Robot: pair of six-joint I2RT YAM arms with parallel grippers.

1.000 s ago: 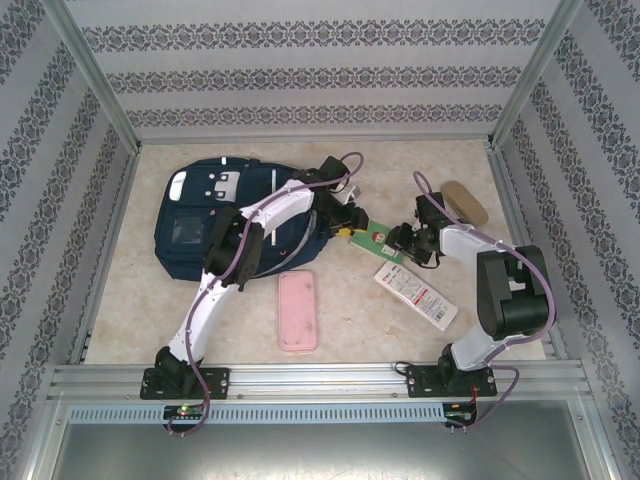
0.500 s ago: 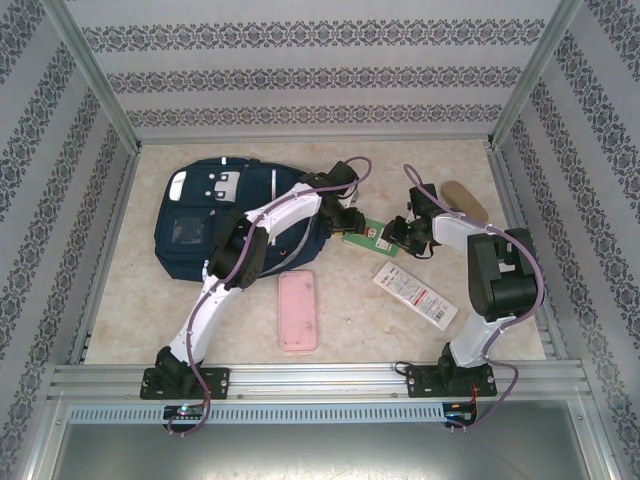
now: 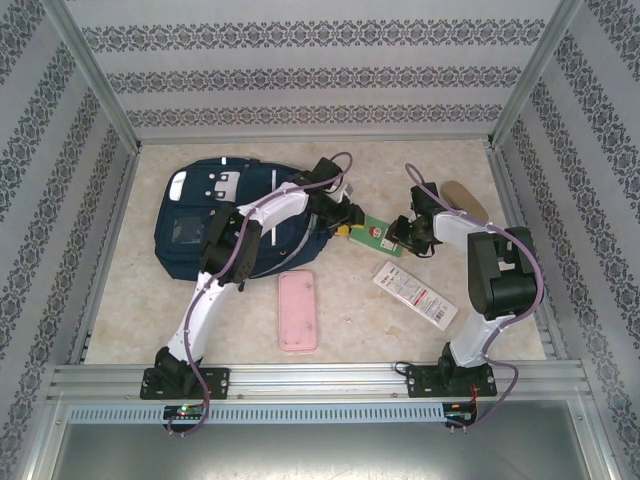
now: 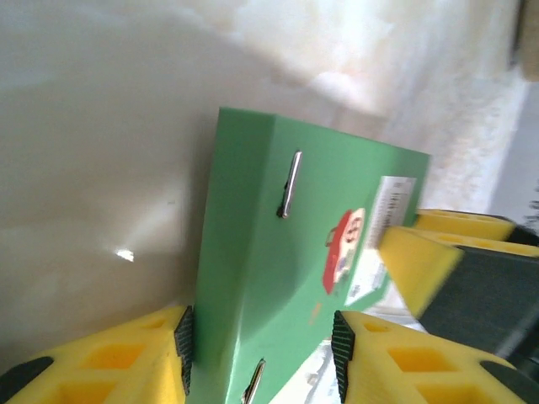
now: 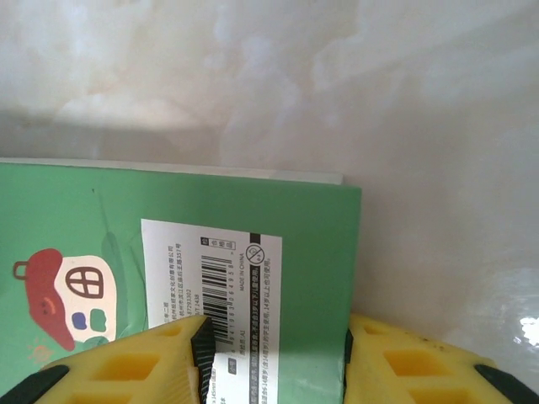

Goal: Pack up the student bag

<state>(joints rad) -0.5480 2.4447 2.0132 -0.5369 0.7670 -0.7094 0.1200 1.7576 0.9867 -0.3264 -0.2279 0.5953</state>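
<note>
The navy student bag lies flat at the back left of the table, partly under my left arm. Just right of it a small green stapled booklet is off the table between both grippers. My left gripper has its pads on the two sides of the booklet's stapled fold, closing on it. My right gripper holds the barcode-label end of the booklet. There one pad sits on the label and the other at the edge. A right fingertip shows blurred in the left wrist view.
A pink flat case lies near the front centre. A white packet with red print lies front right. A tan oval object sits at the back right behind my right arm. Patterned walls and a metal frame enclose the table.
The right arm folded in and carried the booklet's label end slightly up and left, then held still. The left gripper shifted a little left, and the booklet now lies flatter between the grippers.
</note>
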